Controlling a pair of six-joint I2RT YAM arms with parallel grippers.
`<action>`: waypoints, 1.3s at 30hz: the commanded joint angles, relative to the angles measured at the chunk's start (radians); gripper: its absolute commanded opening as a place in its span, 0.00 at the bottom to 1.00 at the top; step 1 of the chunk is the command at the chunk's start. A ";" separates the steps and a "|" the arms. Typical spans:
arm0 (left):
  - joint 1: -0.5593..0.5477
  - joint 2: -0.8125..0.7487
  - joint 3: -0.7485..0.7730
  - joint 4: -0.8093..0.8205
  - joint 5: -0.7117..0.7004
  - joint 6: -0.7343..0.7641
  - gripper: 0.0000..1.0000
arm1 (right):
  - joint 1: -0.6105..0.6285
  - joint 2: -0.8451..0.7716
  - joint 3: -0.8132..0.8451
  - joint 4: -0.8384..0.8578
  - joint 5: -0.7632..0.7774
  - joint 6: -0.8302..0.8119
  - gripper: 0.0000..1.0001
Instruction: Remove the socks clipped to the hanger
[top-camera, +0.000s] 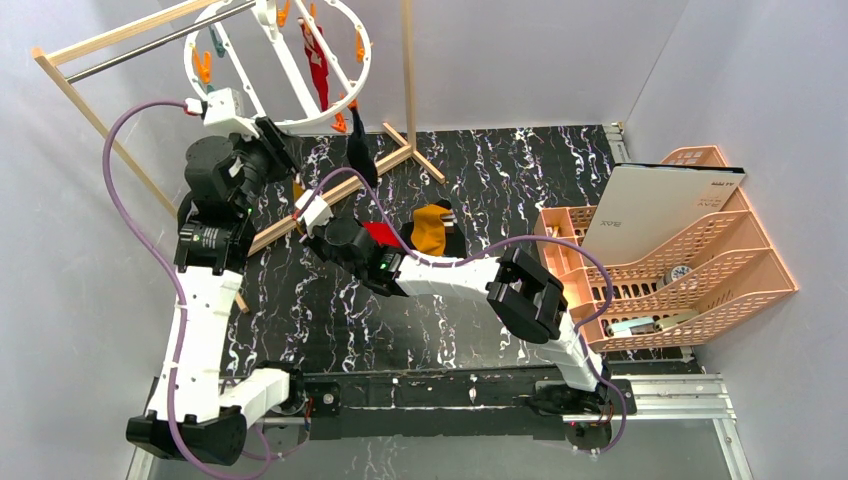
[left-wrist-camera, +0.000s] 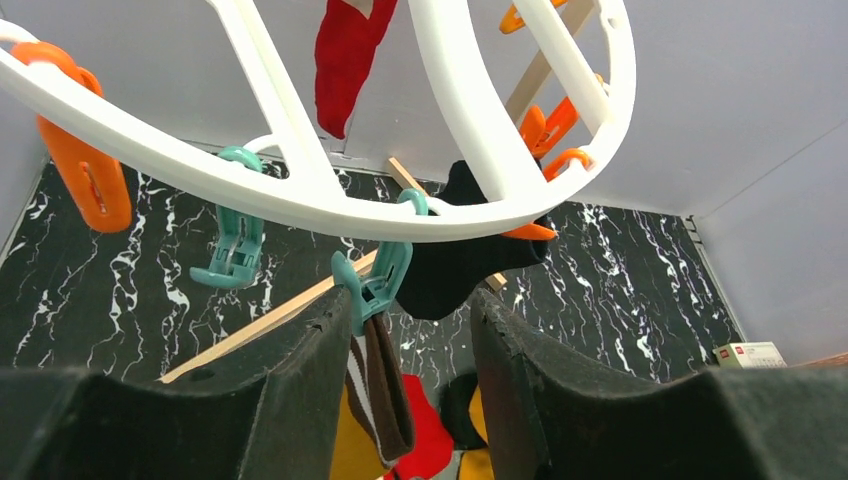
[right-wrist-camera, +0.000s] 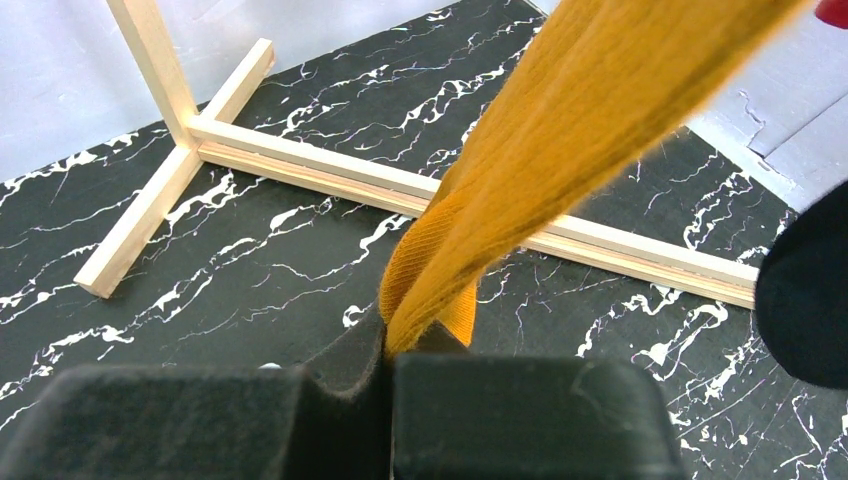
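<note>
Mustard sock (right-wrist-camera: 560, 150) sits pinched in right end effector (right-wrist-camera: 390, 345), clear only wrist-side.

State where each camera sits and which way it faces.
Top external: above and behind the bases, looking down on the black marbled table; the left arm and right arm show.
Left wrist: under the round white plastic hanger, facing across the table; its open left gripper shows.
Right wrist: low, facing down at the table; the right gripper pinches a mustard-orange fabric sock.
Shared: both wrist views show the wooden rack base.
</note>
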 joint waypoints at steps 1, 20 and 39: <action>0.003 0.014 0.007 0.016 0.033 -0.018 0.44 | 0.005 0.006 0.035 0.031 0.015 -0.001 0.01; -0.027 0.085 -0.027 0.130 -0.096 0.012 0.42 | 0.005 0.006 0.020 0.042 0.016 -0.004 0.01; -0.033 0.073 0.031 0.115 -0.152 0.069 0.00 | 0.005 0.014 0.024 0.020 0.009 0.000 0.01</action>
